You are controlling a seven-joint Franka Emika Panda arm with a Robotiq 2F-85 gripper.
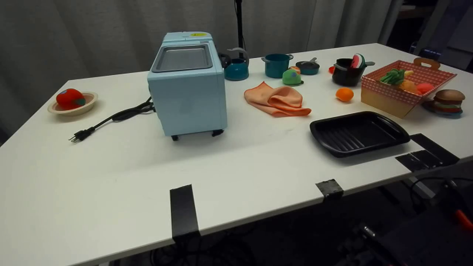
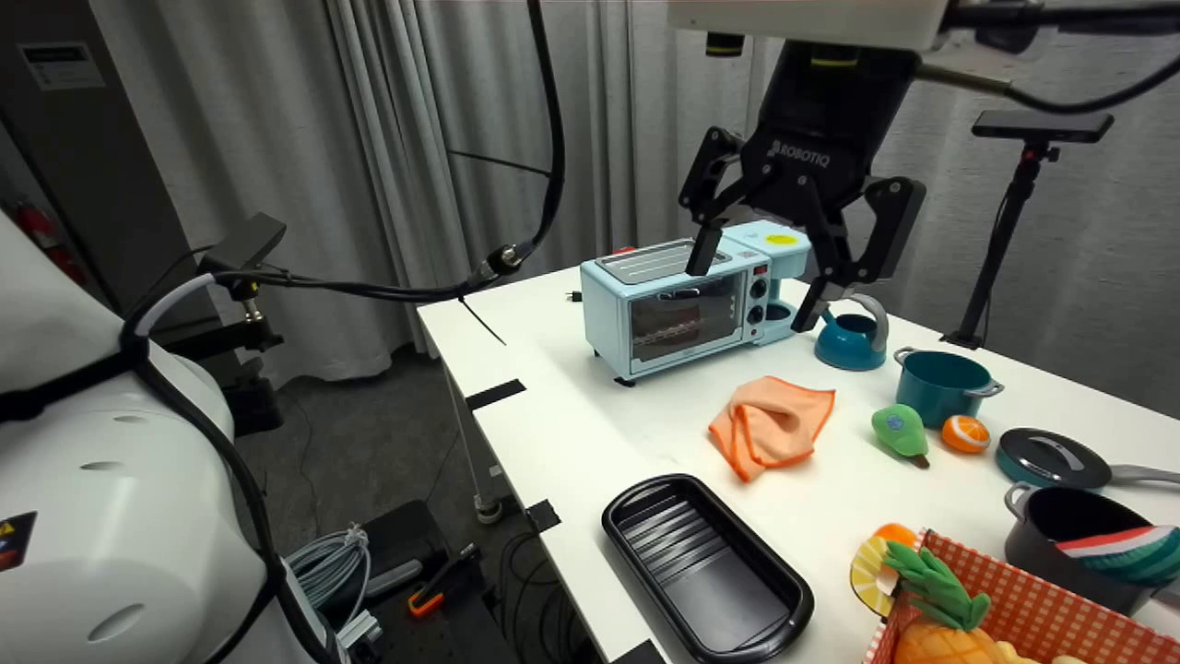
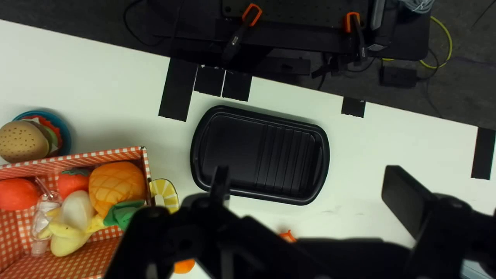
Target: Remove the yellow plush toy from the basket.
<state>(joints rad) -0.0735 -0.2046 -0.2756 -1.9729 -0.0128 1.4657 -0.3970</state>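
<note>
My claw (image 2: 758,281) hangs spread wide above the desk (image 2: 572,438).
The yellow toy (image 3: 70,228), banana-shaped, I think, lies in the basket (image 3: 89,252) beside the pineapple (image 3: 116,186).

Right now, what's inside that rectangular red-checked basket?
The basket holds a yellow plush toy, orange plush pineapple, rounded red toy, green-topped red toy and clear plastic item. Anything underneath is covered; in the wrist view the black gripper hides one corner.
</note>
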